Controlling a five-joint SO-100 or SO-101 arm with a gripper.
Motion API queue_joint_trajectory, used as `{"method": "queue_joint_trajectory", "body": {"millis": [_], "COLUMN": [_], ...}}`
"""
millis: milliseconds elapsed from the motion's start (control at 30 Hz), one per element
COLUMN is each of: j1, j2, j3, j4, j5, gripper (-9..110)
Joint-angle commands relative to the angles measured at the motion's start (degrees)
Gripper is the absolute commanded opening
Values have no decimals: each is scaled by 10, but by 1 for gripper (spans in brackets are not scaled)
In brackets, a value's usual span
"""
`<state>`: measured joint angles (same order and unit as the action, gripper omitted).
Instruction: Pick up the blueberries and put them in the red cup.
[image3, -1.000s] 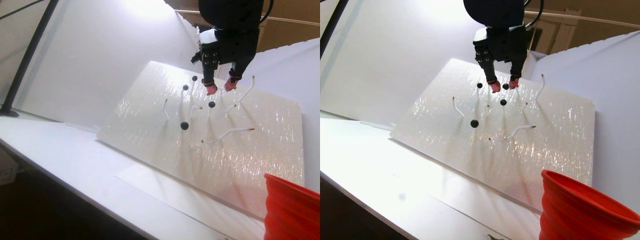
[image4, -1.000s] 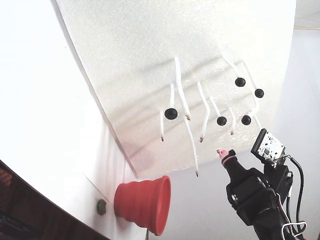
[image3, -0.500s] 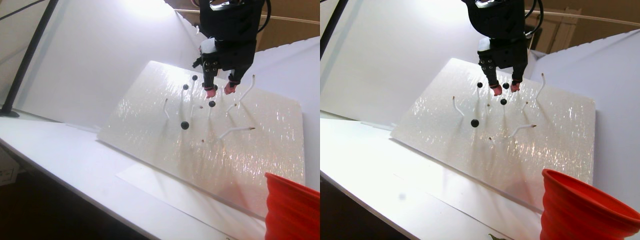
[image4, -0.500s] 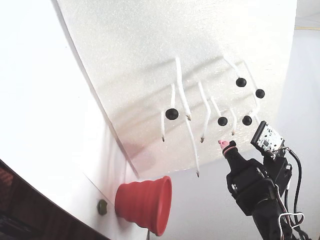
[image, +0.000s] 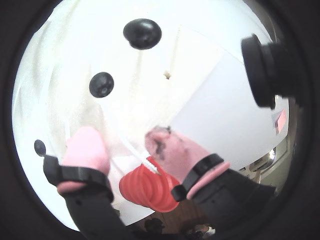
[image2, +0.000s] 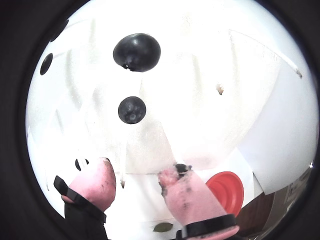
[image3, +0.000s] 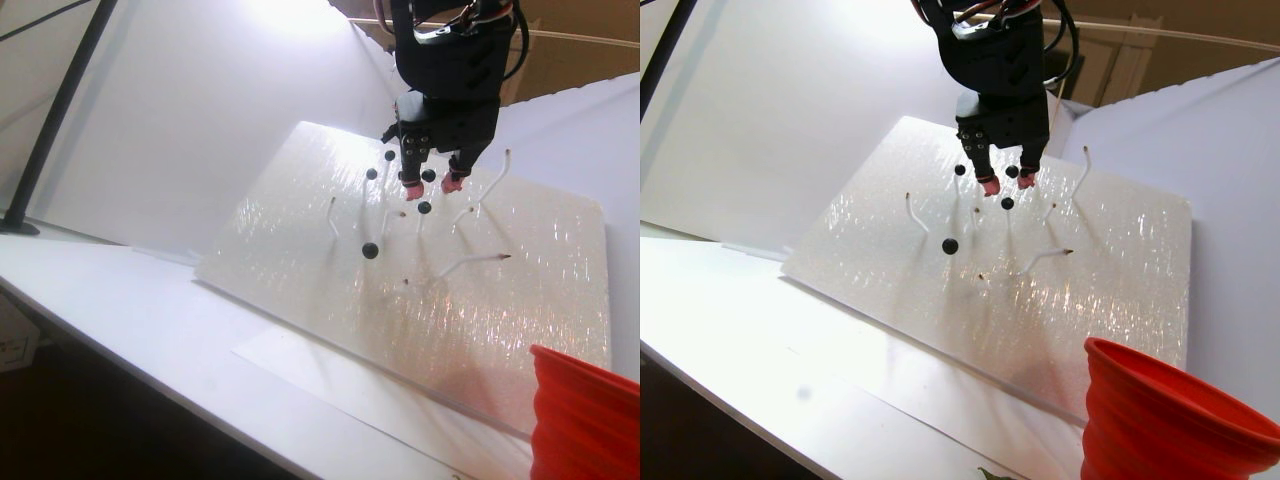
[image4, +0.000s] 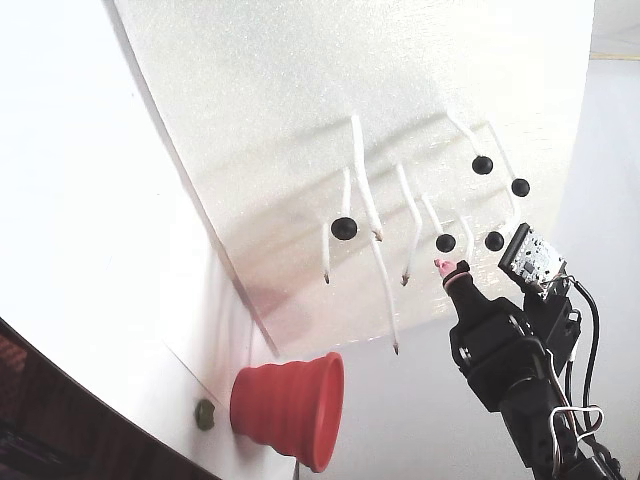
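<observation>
- Hovering over the textured white board (image3: 500, 300), the gripper (image3: 432, 187) has its 2 pink-tipped fingers (image2: 192, 200) apart, nothing clamped between them.
- Blueberries (image4: 344, 228) sit on thin white stems (image4: 365, 180) rising from the board; 5 black balls count in the fixed view, bunched on the board half nearest the arm.
- In the stereo pair view one berry (image3: 428, 175) shows right in the gap between the fingertips (contact can't be confirmed from that angle).
- In a wrist view 2 berries line up ahead of the open fingers: a bigger one (image2: 136, 52) farther out, a smaller one (image2: 132, 110) closer, neither between the pads.
- The other wrist view gives the same pair (image: 142, 33), offset toward the left finger.
- Several stems are bare, ending in small brown tips (image4: 396, 349). They crowd around the berries and cross the approach path; one long curved bare stem (image3: 494, 175) stands just right of the gripper in the stereo pair view.
- Stem long axes run roughly perpendicular off the board, some bent; berries are round, so no axis of their own.
- Red cup (image4: 290, 408) lies past the board's lower edge in the fixed view, well apart from the berries, mouth facing right and toward the camera, axis roughly sideways in that picture.
- In the stereo pair view the cup (image3: 1170, 420) is at bottom right, rim up, partly cut off by the frame.
- Small green blob (image4: 204, 413) is just left of the cup base in the fixed view.
- Black pole (image3: 55, 115) leans at far left against the white backdrop.
</observation>
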<state>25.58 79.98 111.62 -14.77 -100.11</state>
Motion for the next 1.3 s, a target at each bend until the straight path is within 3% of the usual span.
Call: {"method": "queue_joint_trajectory", "body": {"millis": [0, 1267], "j1": [3, 3], "j2": [4, -94], "j3": [-74, -190], "j4": [-17, -31], "j5": [4, 4], "gripper": [18, 19]}}
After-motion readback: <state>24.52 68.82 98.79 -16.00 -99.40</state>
